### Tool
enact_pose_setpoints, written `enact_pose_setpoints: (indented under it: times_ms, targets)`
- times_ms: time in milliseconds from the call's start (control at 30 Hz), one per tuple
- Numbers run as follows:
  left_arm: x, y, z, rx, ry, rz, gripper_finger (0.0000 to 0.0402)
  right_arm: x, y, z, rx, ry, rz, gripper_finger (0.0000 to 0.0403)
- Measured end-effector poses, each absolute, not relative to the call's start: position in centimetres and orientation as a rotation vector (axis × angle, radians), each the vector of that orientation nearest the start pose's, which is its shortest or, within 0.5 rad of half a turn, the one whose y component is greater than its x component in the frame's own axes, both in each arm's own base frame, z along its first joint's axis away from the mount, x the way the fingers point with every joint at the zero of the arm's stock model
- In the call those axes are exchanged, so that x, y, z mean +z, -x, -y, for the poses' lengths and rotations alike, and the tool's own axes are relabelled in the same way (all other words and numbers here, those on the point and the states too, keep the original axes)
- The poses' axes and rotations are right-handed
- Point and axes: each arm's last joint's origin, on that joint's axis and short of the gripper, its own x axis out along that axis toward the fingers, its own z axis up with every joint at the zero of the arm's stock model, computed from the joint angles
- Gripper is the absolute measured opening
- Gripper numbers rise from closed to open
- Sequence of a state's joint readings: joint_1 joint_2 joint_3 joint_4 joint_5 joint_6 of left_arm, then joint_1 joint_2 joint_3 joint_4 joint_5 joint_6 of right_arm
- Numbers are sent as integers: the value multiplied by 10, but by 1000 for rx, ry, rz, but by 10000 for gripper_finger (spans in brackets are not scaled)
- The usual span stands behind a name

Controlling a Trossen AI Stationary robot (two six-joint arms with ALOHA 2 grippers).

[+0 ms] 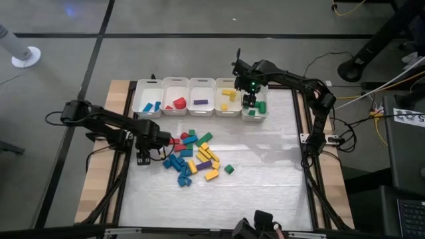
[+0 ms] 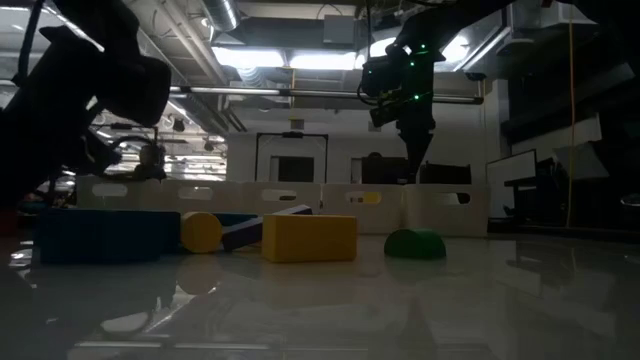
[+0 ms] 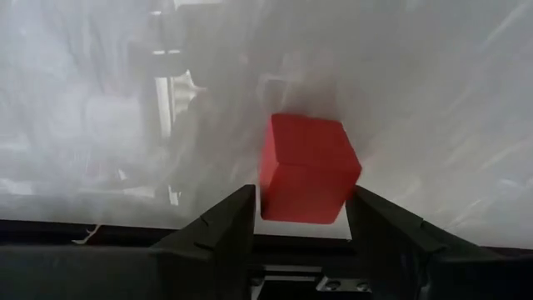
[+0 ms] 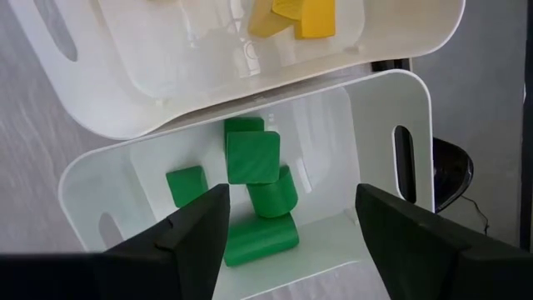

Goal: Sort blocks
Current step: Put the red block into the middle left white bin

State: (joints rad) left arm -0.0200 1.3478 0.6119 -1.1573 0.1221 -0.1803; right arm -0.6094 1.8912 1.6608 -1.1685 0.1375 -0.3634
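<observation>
Red cube (image 3: pixel 308 169) is seen between the two fingers of the left tool (image 3: pixel 301 218), not yet gripped, at the left edge of the mixed block pile (image 1: pixel 194 157) on the surface (image 1: pixel 265 179). Green blocks (image 4: pixel 254 187) lie loose in the rightmost white bin (image 4: pixel 391 108), directly beneath the right tool (image 4: pixel 291 225), whose fingers are spread wide and empty. Yellow blocks (image 4: pixel 296 17) are kept in the neighbouring bin (image 4: pixel 125 75).
</observation>
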Motion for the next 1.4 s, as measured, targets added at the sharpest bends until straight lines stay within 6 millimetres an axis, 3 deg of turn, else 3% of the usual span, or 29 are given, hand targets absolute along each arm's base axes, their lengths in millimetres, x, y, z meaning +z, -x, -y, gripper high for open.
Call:
enact_pose_setpoints:
  times_ms: [267,367,500,667,833,1000,1200,1400]
  targets:
    - [136,-159,6,123,223,-1966,176,261,-302,216,-354,-43,-1471,259]
    - [133,-159,6,126,222,-1987,157,263,-302,215,-356,-41,-1467,259]
    - [133,-159,6,133,226,-1994,116,277,-296,211,-370,-28,-1431,259]
    - [137,-164,6,141,248,-1967,116,303,-285,203,-397,-4,-1360,259]
    - [150,-181,7,93,244,-1897,116,326,-273,192,-369,-27,-1271,259]
    - [170,-200,8,30,207,-1809,116,341,-268,177,-215,-126,-1153,259]
    - [197,-220,7,10,162,-1712,116,348,-275,144,-58,-102,-1146,259]
    - [219,-234,-3,59,65,-1612,116,341,-288,102,92,-23,-1201,259]
